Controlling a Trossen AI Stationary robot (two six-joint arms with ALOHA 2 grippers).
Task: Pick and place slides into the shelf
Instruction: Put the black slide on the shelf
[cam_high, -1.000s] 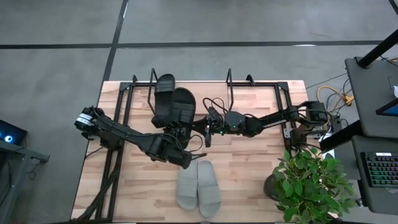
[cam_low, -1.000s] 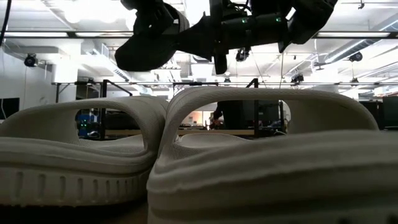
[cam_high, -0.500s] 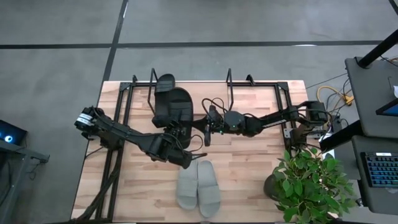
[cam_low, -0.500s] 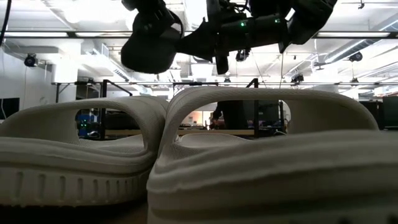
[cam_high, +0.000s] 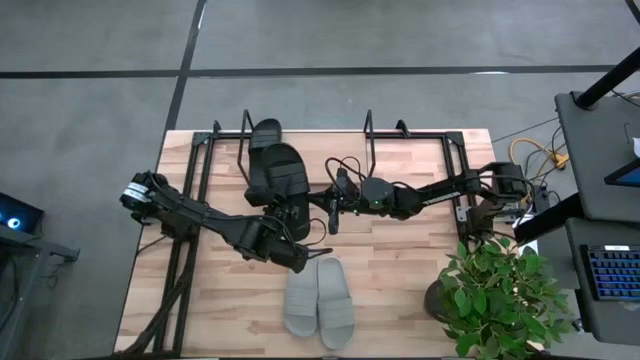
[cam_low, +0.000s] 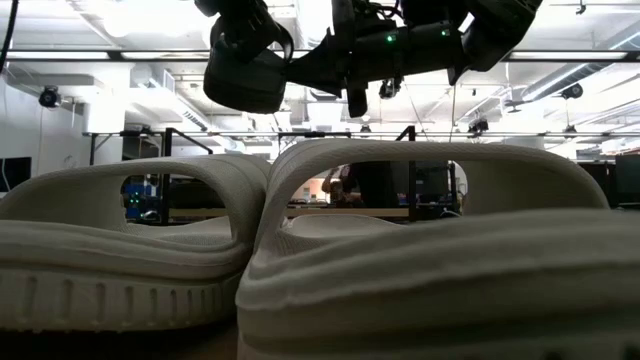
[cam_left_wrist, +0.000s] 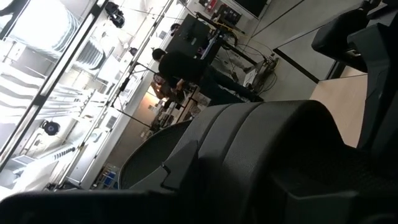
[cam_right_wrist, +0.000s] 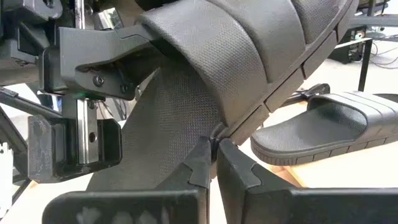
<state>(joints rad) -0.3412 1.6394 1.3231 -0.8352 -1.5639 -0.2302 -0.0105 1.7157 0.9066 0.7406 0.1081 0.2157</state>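
My left gripper (cam_high: 285, 214) is part open around a matte black slide (cam_high: 278, 172), which it holds in the air over the shelf (cam_high: 455, 150), a black wire rack with a wooden base. My right gripper (cam_right_wrist: 214, 146) is shut, and its tips are at the side of that slide (cam_right_wrist: 249, 56). The second black slide (cam_high: 265, 133) lies sole-down on the shelf's board at its far side (cam_right_wrist: 329, 127). The light grey pair (cam_high: 318, 298) lies side by side, soles down, near the table's near edge (cam_low: 320, 250). My left gripper holds the black slide by its near end (cam_high: 284, 203), reaching in from the table's near left. One finger (cam_right_wrist: 118, 40) lies along the footbed side; the other is hidden by the slide. The slide is lifted clear and tilted (cam_low: 245, 70). My right gripper has its shut fingertips (cam_right_wrist: 205, 149) against the sole's side rim (cam_right_wrist: 233, 127), where the strap joins it. It comes roughly level from the table's right. Whether anything is pinched between the tips I cannot tell.
Upright wire loops (cam_high: 368, 128) stand at the shelf's far side. A potted plant (cam_high: 495, 295) stands at the table's near right corner. Bare wood lies left and right of the grey pair. A person (cam_low: 345, 185) shows in the room beyond the table.
The held black slide has moved a little toward the table's left and has turned: from above it shows narrower now, and in the low view it looks shorter and sits slightly higher. My right gripper has stayed almost where it was, but has shut.
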